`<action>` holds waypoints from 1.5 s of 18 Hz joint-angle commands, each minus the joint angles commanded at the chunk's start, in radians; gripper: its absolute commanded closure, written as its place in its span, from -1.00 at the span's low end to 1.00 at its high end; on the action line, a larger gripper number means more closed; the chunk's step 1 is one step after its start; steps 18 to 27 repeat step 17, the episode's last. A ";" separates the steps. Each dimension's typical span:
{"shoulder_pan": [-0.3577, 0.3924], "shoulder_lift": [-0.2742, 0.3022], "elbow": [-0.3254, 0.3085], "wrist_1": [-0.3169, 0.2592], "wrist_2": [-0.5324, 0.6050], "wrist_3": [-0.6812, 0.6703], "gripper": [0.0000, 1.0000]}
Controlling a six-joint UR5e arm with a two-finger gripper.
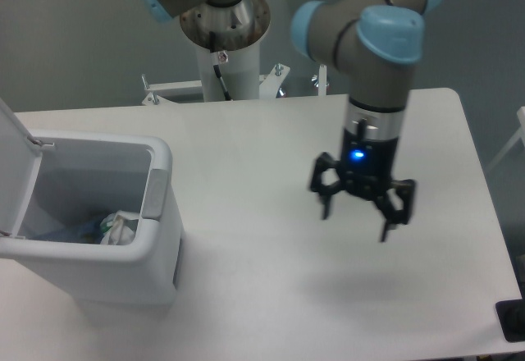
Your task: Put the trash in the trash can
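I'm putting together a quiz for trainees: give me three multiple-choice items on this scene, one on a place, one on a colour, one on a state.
1. Where is the crumpled wrapper?
A. On the table
B. Inside the trash can
C. In the gripper

2. What colour is the light on the gripper?
A. Blue
B. Red
C. Green

3. How is the trash can lid?
A. Shut
B. Removed
C. Open

Answers: 1 B, it lies on the can's floor. 2 A, a blue dot glows above the fingers. 3 C, the lid stands up at the can's left edge.
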 joint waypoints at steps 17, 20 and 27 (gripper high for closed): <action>-0.038 -0.005 0.038 -0.213 0.233 0.140 -1.00; -0.038 -0.005 0.038 -0.213 0.233 0.140 -1.00; -0.038 -0.005 0.038 -0.213 0.233 0.140 -1.00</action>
